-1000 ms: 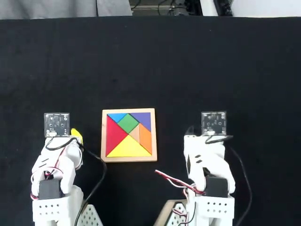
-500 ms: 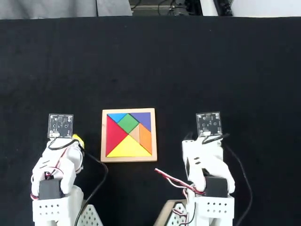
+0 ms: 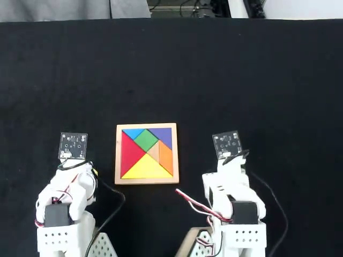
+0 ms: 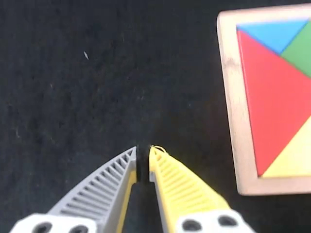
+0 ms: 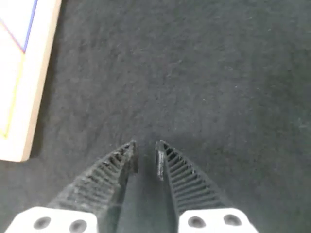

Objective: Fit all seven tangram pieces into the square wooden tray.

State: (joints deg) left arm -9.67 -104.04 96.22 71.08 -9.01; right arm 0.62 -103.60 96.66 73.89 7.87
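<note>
The square wooden tray [image 3: 118, 155] lies at the table's centre front, its inside covered edge to edge by several coloured tangram pieces: a red triangle [image 3: 130, 152], a yellow triangle [image 3: 146, 168], a green square [image 3: 146, 140], and blue, purple, orange and tan ones. The left arm [image 3: 67, 187] sits folded to the tray's left. Its gripper [image 4: 144, 150], with one grey and one yellow finger, is shut on nothing just above the cloth, with the tray's [image 4: 228, 97] edge beside it. The right arm [image 3: 233, 184] sits folded to the tray's right. Its black gripper [image 5: 146, 148] is slightly open and empty, near the tray's corner [image 5: 29, 121].
Black cloth [image 3: 171, 75] covers the whole table, with wide room behind the tray and at both sides. The arm bases [image 3: 59, 235] and loose cables [image 3: 193, 203] stand at the front edge.
Both wrists have drawn back toward their bases and drifted a little toward the tray; the right one has also turned slightly. The tray and pieces have not moved.
</note>
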